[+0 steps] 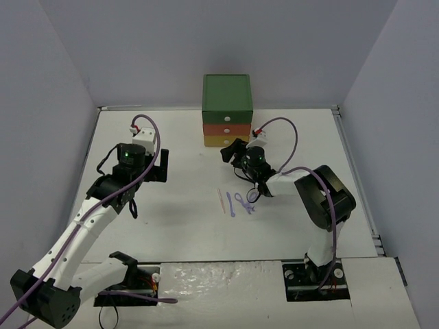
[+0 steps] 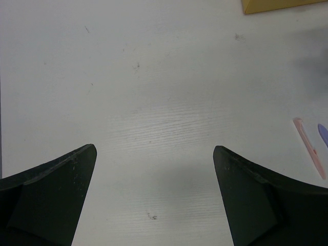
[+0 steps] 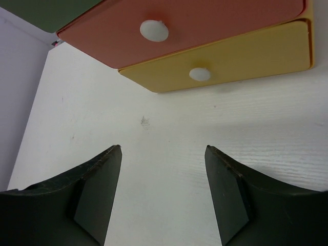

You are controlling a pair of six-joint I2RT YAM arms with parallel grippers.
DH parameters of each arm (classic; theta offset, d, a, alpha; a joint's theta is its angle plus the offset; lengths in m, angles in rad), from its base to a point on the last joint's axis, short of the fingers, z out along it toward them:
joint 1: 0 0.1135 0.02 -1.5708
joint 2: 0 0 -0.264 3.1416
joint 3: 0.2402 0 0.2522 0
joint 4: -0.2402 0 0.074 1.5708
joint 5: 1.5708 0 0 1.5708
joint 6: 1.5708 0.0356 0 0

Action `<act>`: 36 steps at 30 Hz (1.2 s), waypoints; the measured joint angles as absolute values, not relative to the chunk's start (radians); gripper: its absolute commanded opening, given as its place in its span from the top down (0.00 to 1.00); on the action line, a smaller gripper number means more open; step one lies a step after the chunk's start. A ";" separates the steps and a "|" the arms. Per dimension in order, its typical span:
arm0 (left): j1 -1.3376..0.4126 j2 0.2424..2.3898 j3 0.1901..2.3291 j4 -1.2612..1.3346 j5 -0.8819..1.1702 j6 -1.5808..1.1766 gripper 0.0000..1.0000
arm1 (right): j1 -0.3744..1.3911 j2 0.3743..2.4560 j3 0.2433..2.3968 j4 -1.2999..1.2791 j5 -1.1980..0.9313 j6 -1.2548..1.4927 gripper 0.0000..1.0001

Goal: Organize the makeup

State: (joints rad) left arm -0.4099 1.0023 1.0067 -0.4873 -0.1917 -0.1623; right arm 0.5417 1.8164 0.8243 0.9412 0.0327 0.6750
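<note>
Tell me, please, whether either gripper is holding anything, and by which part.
Nothing is held; the left gripper and the right gripper are both open and empty.

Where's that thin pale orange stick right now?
Seen from above, the pale orange stick lies on the table, just left of the lilac tools, in front of the drawer box.

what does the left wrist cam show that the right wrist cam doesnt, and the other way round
Only the left wrist view: a thin pale orange stick and the tip of a lilac thin tool at its right edge, plus the open left pincer.
Only the right wrist view: the orange drawer front, the white round knobs, the box's green top and the open right pincer.
Both: the white table and the yellow bottom drawer, just a corner of it in the left wrist view. Neither pincer holds anything.
</note>
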 measured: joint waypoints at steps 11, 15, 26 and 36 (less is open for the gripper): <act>-0.410 1.002 1.003 -0.488 -0.192 -0.162 0.03 | 0.542 2.028 0.850 1.192 0.106 0.837 0.46; -0.410 1.002 1.003 -0.488 -0.192 -0.162 0.03 | 0.537 2.080 0.888 1.223 0.129 0.863 0.46; -0.410 1.002 1.003 -0.488 -0.192 -0.162 0.03 | 0.501 2.181 0.980 1.248 0.141 0.922 0.49; -0.410 1.002 1.003 -0.488 -0.191 -0.162 0.03 | 0.480 2.240 1.049 1.256 0.111 0.951 0.52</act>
State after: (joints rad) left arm -0.4099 1.0023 1.0027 -0.4877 -0.1913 -0.1623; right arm 0.4796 2.2401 1.0487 1.2557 0.1114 0.9508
